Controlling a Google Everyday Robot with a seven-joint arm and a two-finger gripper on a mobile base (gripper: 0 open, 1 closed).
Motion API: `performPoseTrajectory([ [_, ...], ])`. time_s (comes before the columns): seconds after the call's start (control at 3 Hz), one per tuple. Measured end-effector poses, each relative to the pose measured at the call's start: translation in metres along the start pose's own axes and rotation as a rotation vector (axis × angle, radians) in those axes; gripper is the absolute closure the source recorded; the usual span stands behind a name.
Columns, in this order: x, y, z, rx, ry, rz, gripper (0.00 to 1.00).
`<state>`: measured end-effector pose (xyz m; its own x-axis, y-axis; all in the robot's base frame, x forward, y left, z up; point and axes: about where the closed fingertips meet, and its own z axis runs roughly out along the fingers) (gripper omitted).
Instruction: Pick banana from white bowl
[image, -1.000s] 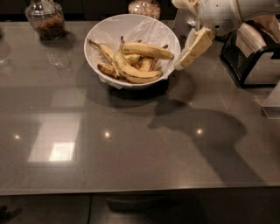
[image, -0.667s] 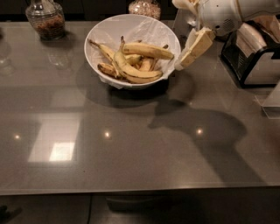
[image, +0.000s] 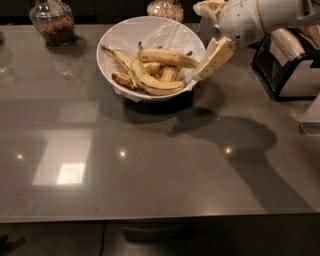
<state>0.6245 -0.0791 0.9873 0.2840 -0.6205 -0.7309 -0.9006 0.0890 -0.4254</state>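
The white bowl (image: 125, 35) stands at the back middle of the grey table and has a crinkled white lining. The banana (image: 167, 57), long, nearly straight and yellow with dark ends, lies across the top of the pile in it. A strongly curved banana (image: 152, 85) with an upright stem lies in front of it, with smaller blotched bananas (image: 122, 79) around. My gripper (image: 200, 42) hangs open and empty just off the bowl's right rim. Its lower finger (image: 216, 57) slants down toward the rim, close to the banana's right end.
A glass jar (image: 51, 21) with brown contents stands at the back left, and another jar (image: 167, 7) stands behind the bowl. A dark box-like appliance (image: 290, 70) stands at the right edge. My arm's shadow lies on the table (image: 150, 165) in front of the bowl.
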Motion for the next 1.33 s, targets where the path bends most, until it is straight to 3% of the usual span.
performPoseTrajectory([
  [0.67,0.024,-0.014,0.035,0.02,-0.023,0.056,0.0],
  [1.0,0.035,-0.018,0.049,0.022,-0.03,0.081,0.05],
  [1.33,0.044,-0.021,0.06,0.011,-0.03,0.098,0.22],
])
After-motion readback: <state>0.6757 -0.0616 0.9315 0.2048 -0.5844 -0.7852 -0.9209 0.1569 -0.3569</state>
